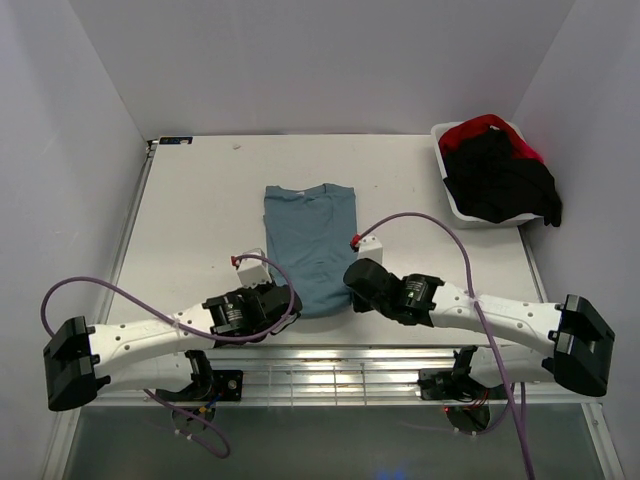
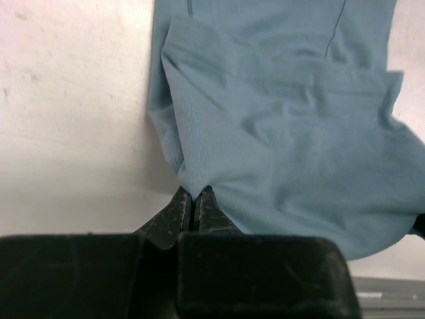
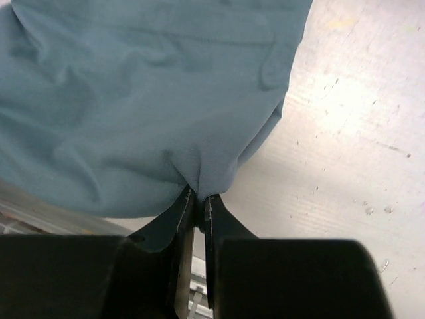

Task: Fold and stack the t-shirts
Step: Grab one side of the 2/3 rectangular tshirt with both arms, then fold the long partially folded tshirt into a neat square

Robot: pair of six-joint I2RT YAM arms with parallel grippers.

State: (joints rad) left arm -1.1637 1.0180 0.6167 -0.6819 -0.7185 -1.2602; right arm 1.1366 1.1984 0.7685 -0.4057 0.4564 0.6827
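Observation:
A dusty teal-blue t-shirt (image 1: 312, 240) lies lengthwise in the middle of the table, folded into a narrow strip, its collar end far and its hem near. My left gripper (image 1: 281, 297) is shut on the near left corner of the teal t-shirt (image 2: 279, 146), pinched at the fingertips (image 2: 193, 193). My right gripper (image 1: 352, 277) is shut on the near right corner of the same t-shirt (image 3: 146, 100), with the cloth bunched between its fingertips (image 3: 198, 191). A black t-shirt (image 1: 500, 180) and a red t-shirt (image 1: 480, 128) lie heaped in the tub.
A white plastic tub (image 1: 450, 195) stands at the far right of the table. The table's near metal edge (image 1: 340, 365) runs just behind both grippers. White walls close in the left, right and back.

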